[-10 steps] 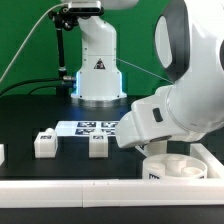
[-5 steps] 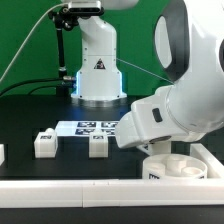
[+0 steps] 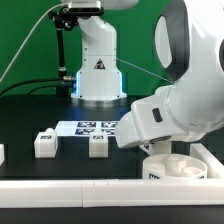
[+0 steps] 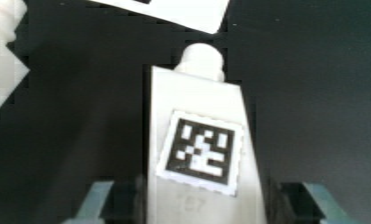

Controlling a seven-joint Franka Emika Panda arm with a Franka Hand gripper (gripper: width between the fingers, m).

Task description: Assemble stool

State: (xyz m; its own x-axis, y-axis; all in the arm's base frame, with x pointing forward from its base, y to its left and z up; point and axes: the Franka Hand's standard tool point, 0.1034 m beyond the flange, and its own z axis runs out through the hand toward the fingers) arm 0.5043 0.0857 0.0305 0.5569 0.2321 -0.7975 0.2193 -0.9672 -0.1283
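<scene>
In the wrist view a white blocky leg with a black-and-white square tag lies on the black table, its narrow rounded end pointing away from me. My gripper is shut on its near end, one finger on each side. The round white seat sits low at the exterior view's right, partly covered by the front border bar; my arm hides the fingertips there. Two more tagged legs stand on the table toward the exterior view's left.
The marker board lies flat behind the two legs, and its corner shows in the wrist view. A long white border bar runs along the front edge. A white part lies close beside the held leg. The robot base stands at the back.
</scene>
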